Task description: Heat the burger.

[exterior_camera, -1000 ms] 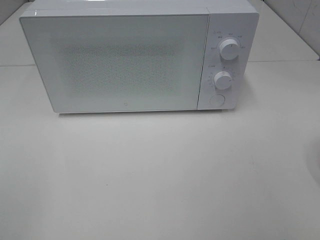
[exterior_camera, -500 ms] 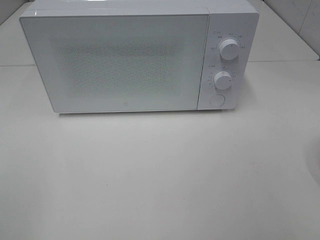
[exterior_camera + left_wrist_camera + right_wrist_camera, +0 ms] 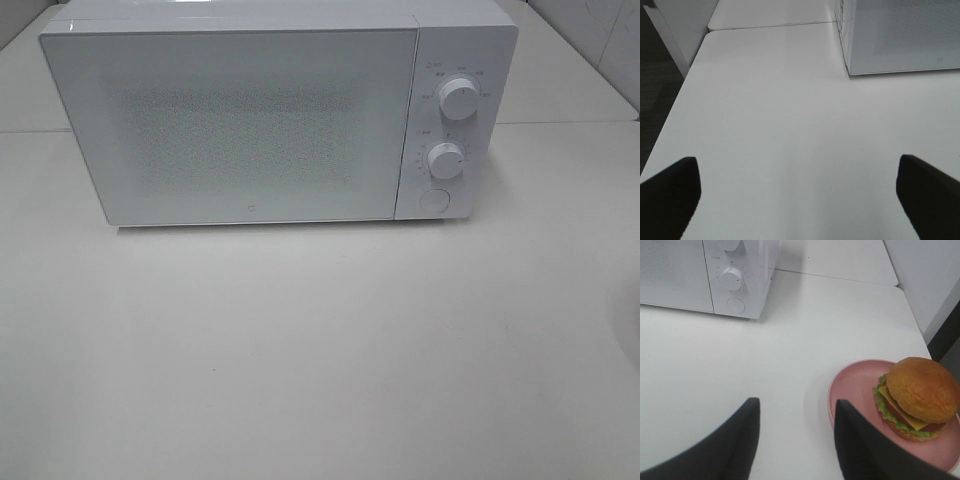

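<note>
No change: microwave [image 3: 260,120] door shut

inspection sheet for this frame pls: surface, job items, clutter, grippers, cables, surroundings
surface: white table, bare in front of the microwave.
job items: burger on pink plate, seen only in the right wrist view; microwave door shut.
clutter: nothing seen.
grippers: left gripper open wide over bare table, empty; right gripper part open, empty, beside the plate, not touching it.
cables: nothing seen.
surroundings: second table behind; dark floor at the table's edge.
</note>
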Tool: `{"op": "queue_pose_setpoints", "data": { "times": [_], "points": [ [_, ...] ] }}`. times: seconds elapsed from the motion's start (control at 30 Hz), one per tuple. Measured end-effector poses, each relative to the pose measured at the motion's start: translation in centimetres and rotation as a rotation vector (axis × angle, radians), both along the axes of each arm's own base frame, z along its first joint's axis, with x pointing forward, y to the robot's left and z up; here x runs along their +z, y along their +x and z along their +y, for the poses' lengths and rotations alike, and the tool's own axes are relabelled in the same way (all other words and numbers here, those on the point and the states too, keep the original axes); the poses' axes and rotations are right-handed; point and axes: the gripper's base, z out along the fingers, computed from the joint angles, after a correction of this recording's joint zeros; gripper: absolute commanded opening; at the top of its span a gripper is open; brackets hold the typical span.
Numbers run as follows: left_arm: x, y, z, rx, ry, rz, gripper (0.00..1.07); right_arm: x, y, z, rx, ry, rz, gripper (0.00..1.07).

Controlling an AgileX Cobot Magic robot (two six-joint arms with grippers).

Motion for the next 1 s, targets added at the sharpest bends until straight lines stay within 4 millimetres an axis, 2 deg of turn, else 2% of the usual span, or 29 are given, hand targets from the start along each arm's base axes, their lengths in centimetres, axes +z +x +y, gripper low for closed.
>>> {"op": "queue_pose_setpoints", "data": {
  "times": [1.0],
  "points": [
    [0.00, 0.00, 0.00, 0.000, 0.000, 0.000, 1.01, 0.00, 0.00, 0.00, 0.000, 0.000, 0.000, 0.49]
  ]
}}
